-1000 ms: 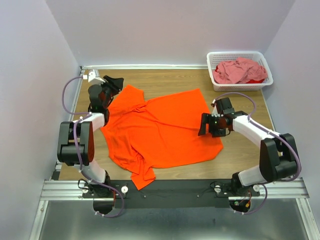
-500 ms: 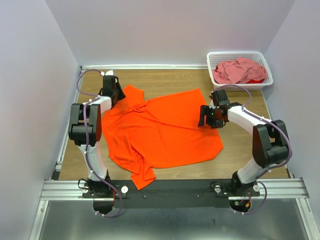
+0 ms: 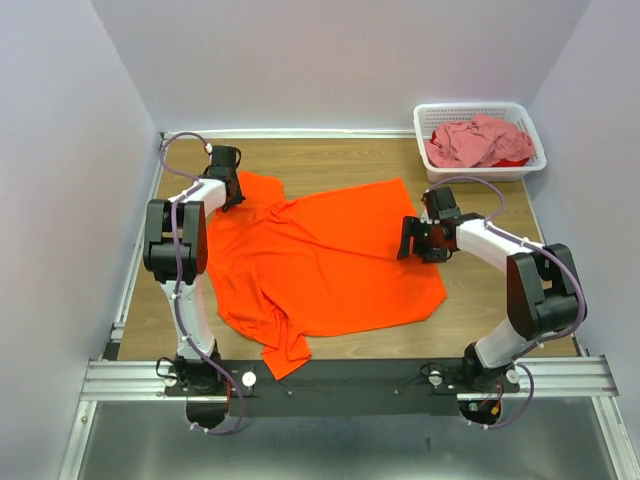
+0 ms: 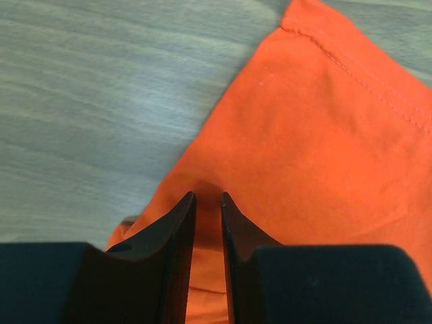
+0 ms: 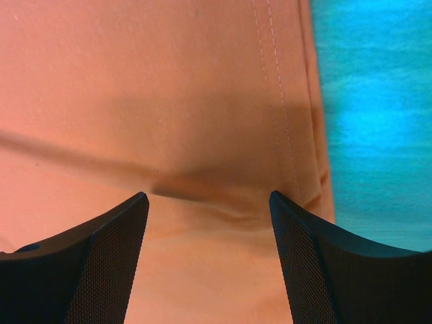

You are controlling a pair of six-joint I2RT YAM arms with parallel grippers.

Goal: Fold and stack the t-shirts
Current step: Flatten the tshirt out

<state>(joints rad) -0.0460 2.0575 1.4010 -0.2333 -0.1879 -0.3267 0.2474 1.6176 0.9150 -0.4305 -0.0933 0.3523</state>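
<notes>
Seemingly to flatten the large bright orange cloth t-shirt (image 3: 320, 260): left hand (image 4: 206, 196) pinches its ten-o'clock sleeve; right hand (image 5: 208, 196) spread over three-o'clock hem.

The large t-shirt (image 3: 320, 260) lies spread across the middle of the table (image 3: 340, 155), and the basket (image 3: 432, 118) stands at the far right corner (the other t-shirt (image 3: 475, 140) is heaped in it). The left gripper (image 3: 230, 195) is down on the shirt's far left sleeve, and the right gripper (image 3: 405, 240) is over its right edge, beside the hem.
</notes>
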